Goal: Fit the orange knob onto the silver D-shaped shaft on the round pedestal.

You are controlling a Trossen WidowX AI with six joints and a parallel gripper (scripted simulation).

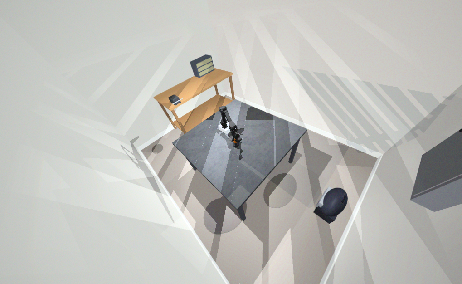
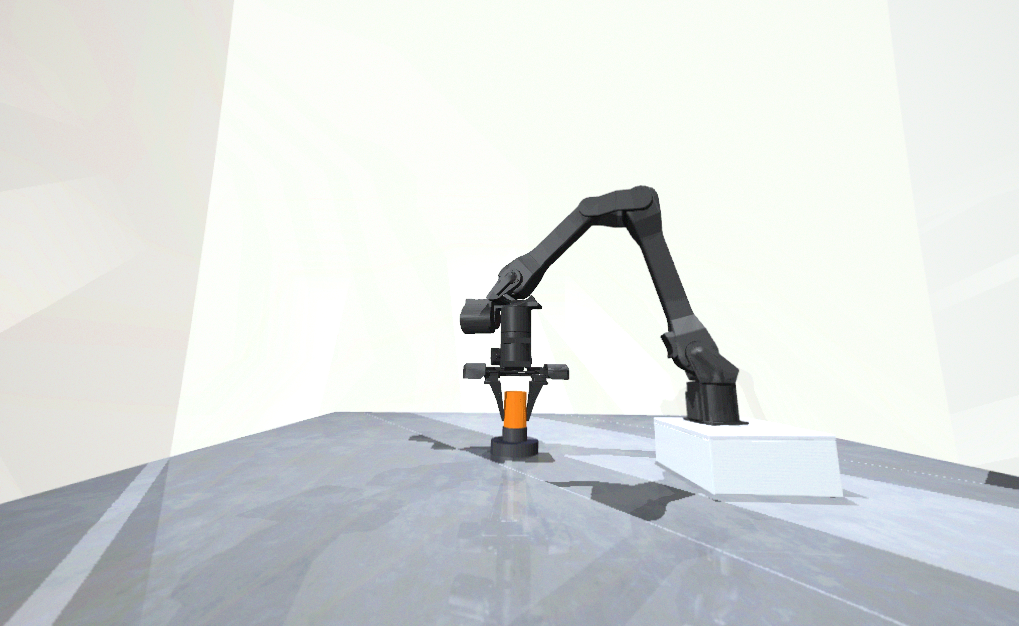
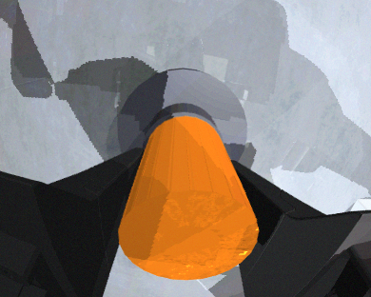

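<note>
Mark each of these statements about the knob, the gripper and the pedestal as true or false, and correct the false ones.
1. The gripper is shut on the orange knob. True.
2. The knob lies on its side on the table, away from the pedestal. False: it stands upright directly over the round pedestal, its lower end at the pedestal's top.
3. The arm's base stands on a white block. True.
4. A long stretch of bare silver shaft shows between knob and pedestal. False: in the exterior view no bare shaft shows between them.
5. The gripper points sideways, parallel to the table. False: it points straight down.
</note>
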